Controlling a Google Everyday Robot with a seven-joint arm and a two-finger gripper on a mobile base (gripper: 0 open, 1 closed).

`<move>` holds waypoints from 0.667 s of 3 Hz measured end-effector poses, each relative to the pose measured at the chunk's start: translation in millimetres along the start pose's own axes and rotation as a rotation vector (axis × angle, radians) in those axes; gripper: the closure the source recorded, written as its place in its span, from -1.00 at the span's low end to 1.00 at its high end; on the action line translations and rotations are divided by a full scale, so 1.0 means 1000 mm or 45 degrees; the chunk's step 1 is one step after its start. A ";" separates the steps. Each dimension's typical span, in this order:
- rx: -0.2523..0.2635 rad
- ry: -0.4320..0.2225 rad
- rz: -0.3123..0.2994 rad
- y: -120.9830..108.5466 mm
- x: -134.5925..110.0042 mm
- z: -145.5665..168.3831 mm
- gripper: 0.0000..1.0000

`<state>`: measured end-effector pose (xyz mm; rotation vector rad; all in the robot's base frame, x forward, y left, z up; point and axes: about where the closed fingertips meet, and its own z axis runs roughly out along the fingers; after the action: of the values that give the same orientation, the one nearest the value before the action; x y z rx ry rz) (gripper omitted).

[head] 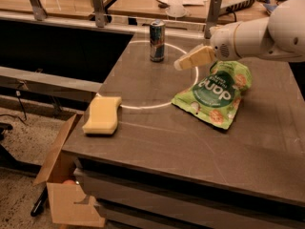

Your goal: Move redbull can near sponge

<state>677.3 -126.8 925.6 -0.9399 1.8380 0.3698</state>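
The redbull can (pixel 157 40), blue and silver, stands upright at the far side of the dark table (pixel 157 142), just inside a white circle line. The pale yellow sponge (pixel 102 115) lies flat near the table's front left corner, well apart from the can. My gripper (pixel 183 62), tan-tipped on a white arm, hangs above the table just right of the can, a short gap away and at about the height of its top. It holds nothing that I can see.
A green snack bag (pixel 214 92) lies under and in front of the arm. An open tan cardboard box (pixel 62 185) stands on the floor by the front left corner. Metal posts (pixel 97 6) and a rail run behind the table.
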 end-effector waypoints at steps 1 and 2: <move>0.009 0.018 0.040 -0.016 -0.001 0.044 -1.00; -0.002 -0.029 0.101 -0.020 -0.010 0.078 -1.00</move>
<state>744.1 -87.4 901.6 -0.8622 1.8579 0.4289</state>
